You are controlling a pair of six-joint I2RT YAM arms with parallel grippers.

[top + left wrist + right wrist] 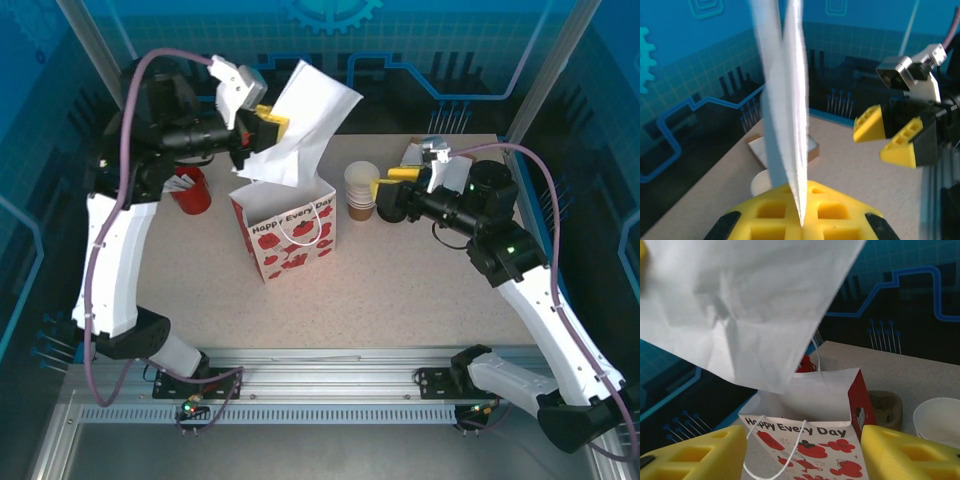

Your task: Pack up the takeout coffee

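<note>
Creased white paper bag (305,120) hangs above boxy red-printed gift bag (295,238).

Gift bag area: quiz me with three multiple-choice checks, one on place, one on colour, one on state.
1. Where is the white paper bag? A held over the open gift bag; B flat on the table; C under the cups.
2. Gift bag print colour? A blue; B red; C green.
3. State of the left tool? A open, empty; B shut on the white paper bag; C shut on a cup.
Answers: 1 A, it hangs above the opening; 2 B, red shapes on white; 3 B, its fingers pinch the paper.
</note>
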